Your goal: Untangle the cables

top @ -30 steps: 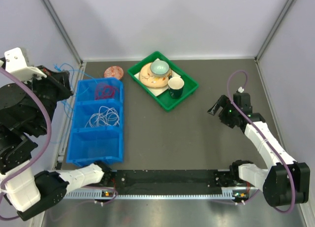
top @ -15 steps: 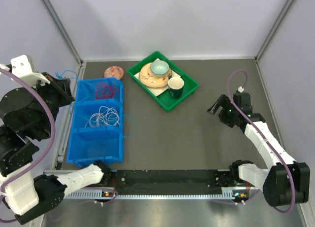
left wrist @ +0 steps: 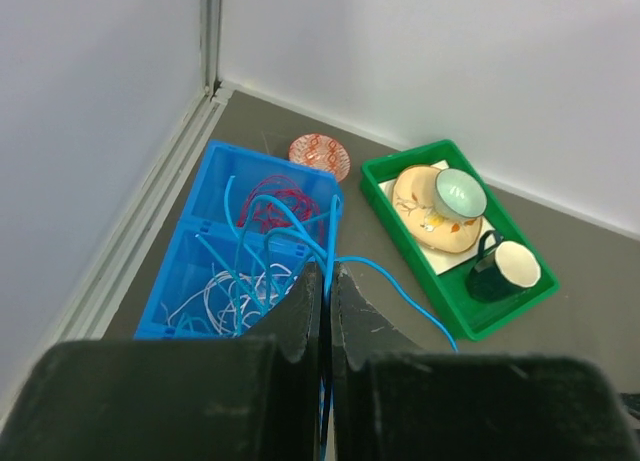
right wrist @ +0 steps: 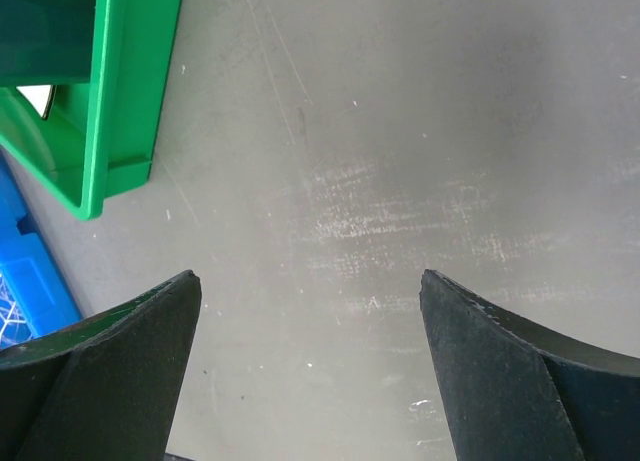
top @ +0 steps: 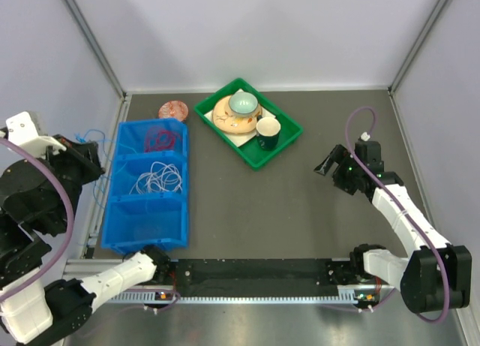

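Things on the desk
Green tray at 12 o'clock holds plate, bowl, cup; blue bin at 9 o'clock.

The blue cable runs out of sight between the left pincer's fingers.

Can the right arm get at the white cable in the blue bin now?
Doubtful. The table between the open right gripper and the blue bin is bare, but the white cable lies far over on the left arm's side, with blue cable strands rising past it into the left gripper.
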Motion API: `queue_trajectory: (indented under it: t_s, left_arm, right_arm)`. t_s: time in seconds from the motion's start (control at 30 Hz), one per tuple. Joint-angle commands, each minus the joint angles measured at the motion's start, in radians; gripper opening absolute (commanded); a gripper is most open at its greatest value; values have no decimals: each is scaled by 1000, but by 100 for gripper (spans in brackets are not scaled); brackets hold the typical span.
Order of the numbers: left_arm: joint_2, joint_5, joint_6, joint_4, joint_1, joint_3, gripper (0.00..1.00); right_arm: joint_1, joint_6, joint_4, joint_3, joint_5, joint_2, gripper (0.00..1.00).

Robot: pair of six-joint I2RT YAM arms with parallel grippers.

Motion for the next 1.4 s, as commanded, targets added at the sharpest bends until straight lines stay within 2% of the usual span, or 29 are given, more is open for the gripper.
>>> queue_trajectory:
  t_s: [0.0, 0.4, 0.9, 1.13, 1.37]
  left_arm:
    - [-28, -24, -31, 4, 3, -60, 0]
    - [-140, -66, -39, 43, -5, -257, 0]
    - [-127, -94, -71, 37, -11, -333, 0]
    - [-129, -48, -266, -143, -13, -376, 0]
    - [-117, -36, -404, -240, -13, -454, 0]
  right_arm:
    - [-10, -6, 48, -5, -19, -7, 89]
    - [-8, -17, 52, -22, -35, -12, 89]
    - [-10, -29, 78, -19, -47, 29, 89]
    - [-7, -34, 94, -19, -58, 45, 89]
    - [-8, -35, 101, -25, -69, 57, 89]
